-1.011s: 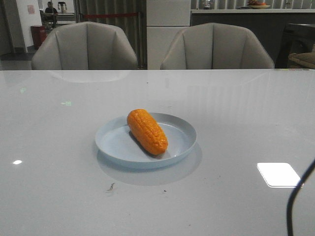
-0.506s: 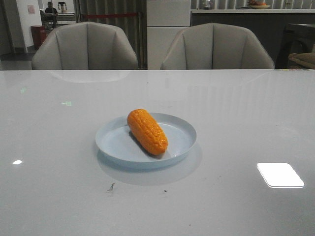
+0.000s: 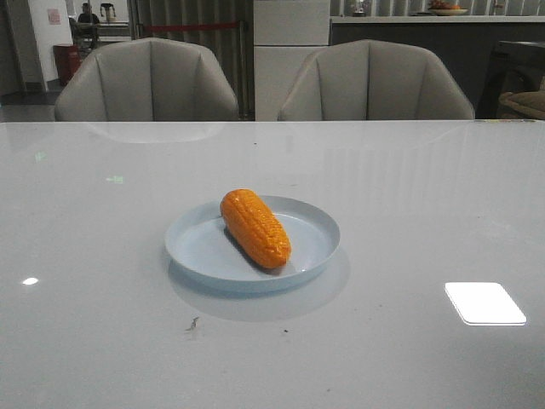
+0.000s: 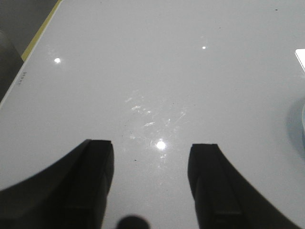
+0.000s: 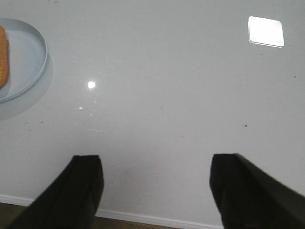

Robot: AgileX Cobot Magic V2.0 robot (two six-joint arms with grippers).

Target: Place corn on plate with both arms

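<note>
- The corn (image 3: 255, 228) lies on the plate (image 3: 312, 247), just left of the centre of the front view; its blunt end points to the upper left and its narrower end to the lower right.
- The cob rests diagonally across the plate's middle, touching the plate floor, with bare pale blue surface showing to its right.
- The plate sits flat on the glossy grey tabletop (image 3: 409, 213), its reflection spreading below it toward the bottom of the frame.
- In the front view neither arm appears.
- The left pincer (image 4: 150, 183) is spread, its two black fingers (image 4: 93, 181) at the bottom of the left wrist view with bare tabletop (image 4: 157, 71) between them; it grips nothing.
- The right pincer (image 5: 156, 193) is also spread wide and empty, its fingers (image 5: 83, 191) standing at the lower corners of the right wrist view.
- In the right wrist view the plate (image 5: 33, 57) shows at the upper left edge, with a sliver of the corn (image 5: 2, 55) on it, well apart from the fingers.
- A bright rectangular light reflection (image 3: 484, 302) lies on the tabletop at the lower right of the front view.
- Two grey chairs (image 3: 149, 81) stand behind the tabletop's far edge.
</note>
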